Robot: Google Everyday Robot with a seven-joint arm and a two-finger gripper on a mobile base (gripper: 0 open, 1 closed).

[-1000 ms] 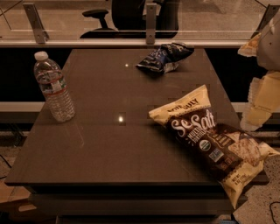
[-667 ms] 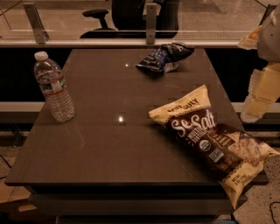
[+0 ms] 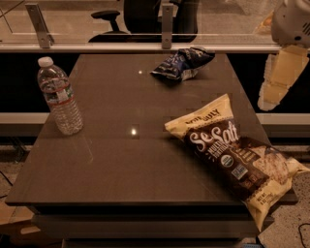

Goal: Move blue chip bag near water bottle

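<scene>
The blue chip bag (image 3: pixel 181 64) lies crumpled at the far edge of the dark table (image 3: pixel 121 164), right of centre. The water bottle (image 3: pixel 60 96) stands upright near the table's left edge, far from the bag. My gripper (image 3: pixel 276 80) shows as a cream-white shape hanging off the table's right side, past its far right corner. It is to the right of the blue chip bag and touches nothing.
A large yellow-and-brown "Sea Salt" bag (image 3: pixel 232 155) lies on the table's right front, overhanging the corner. A rail with metal posts (image 3: pixel 167 26) runs behind the table, with an office chair (image 3: pixel 145 14) beyond it.
My gripper has risen and shifted slightly left at the right side. The bags and the bottle have not moved.
</scene>
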